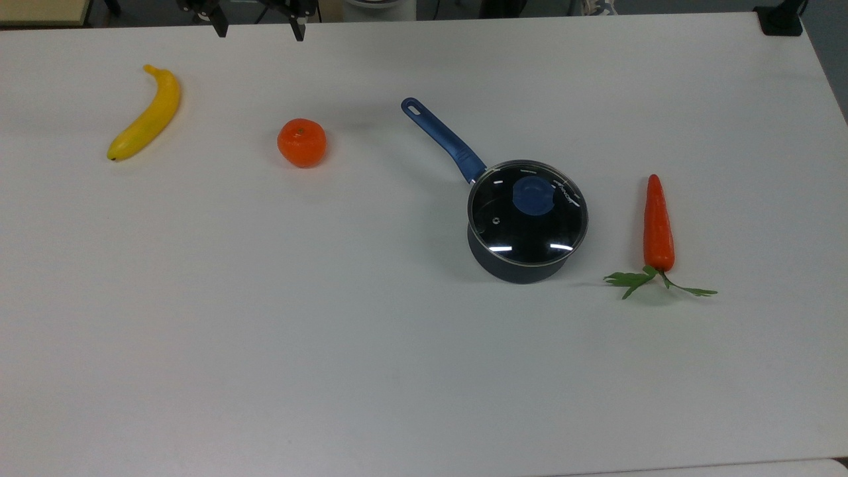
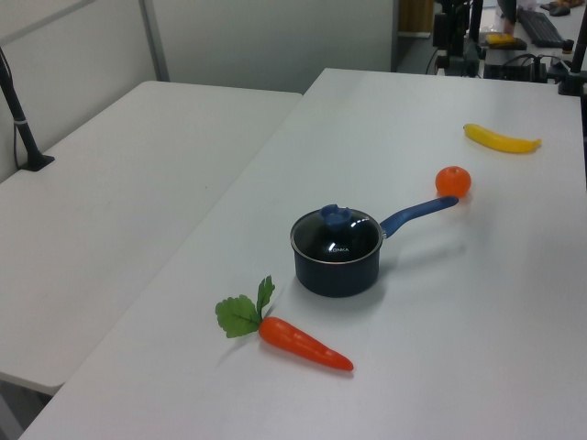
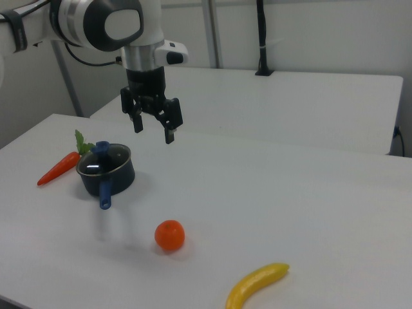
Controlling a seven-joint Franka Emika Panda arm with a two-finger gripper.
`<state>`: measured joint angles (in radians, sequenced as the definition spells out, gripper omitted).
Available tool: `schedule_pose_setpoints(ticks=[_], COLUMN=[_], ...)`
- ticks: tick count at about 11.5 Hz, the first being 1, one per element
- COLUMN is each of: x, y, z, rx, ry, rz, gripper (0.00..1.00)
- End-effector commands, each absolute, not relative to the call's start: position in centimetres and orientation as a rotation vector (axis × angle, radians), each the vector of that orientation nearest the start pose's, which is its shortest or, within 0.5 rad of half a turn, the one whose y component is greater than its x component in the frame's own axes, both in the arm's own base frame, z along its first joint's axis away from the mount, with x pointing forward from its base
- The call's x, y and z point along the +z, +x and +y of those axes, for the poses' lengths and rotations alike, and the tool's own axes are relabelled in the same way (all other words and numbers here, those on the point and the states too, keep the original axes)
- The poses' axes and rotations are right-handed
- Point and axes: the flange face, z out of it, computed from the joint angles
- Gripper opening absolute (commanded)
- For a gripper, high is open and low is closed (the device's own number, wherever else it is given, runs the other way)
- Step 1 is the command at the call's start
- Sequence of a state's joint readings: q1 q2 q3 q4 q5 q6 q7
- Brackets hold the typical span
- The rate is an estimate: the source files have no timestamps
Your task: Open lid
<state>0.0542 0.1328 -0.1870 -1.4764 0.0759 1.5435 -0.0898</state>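
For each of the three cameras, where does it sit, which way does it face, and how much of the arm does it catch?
Top view: high, looking down on the table; gripper tips at the top edge.
Left view: low at the carrot end, looking along the table toward the banana.
Right view: low at the banana end, facing back; arm and open gripper hang above the table.
All share the lid on the saucepan.

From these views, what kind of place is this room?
Probably a robotics lab or office workspace, not a kitchen: plain white tables pushed together, a robot arm's hand hanging open above, and toy-like food, a banana and carrot, around a lidded saucepan.
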Motion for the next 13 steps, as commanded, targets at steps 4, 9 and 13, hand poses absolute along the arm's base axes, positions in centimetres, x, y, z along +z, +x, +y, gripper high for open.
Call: schedule_pose_setpoints(ticks=[4, 9, 13], x=[59.2, 58.8, 58.8], y=[58.9, 60.1, 60.0], z=[-6.1, -6.3, -6.2], rx=[0.062, -0.032, -0.019], ry=[-3.089, -3.073, -3.05], rz=[0.058, 0.077, 0.087], gripper=[1.0, 1.0, 1.0])
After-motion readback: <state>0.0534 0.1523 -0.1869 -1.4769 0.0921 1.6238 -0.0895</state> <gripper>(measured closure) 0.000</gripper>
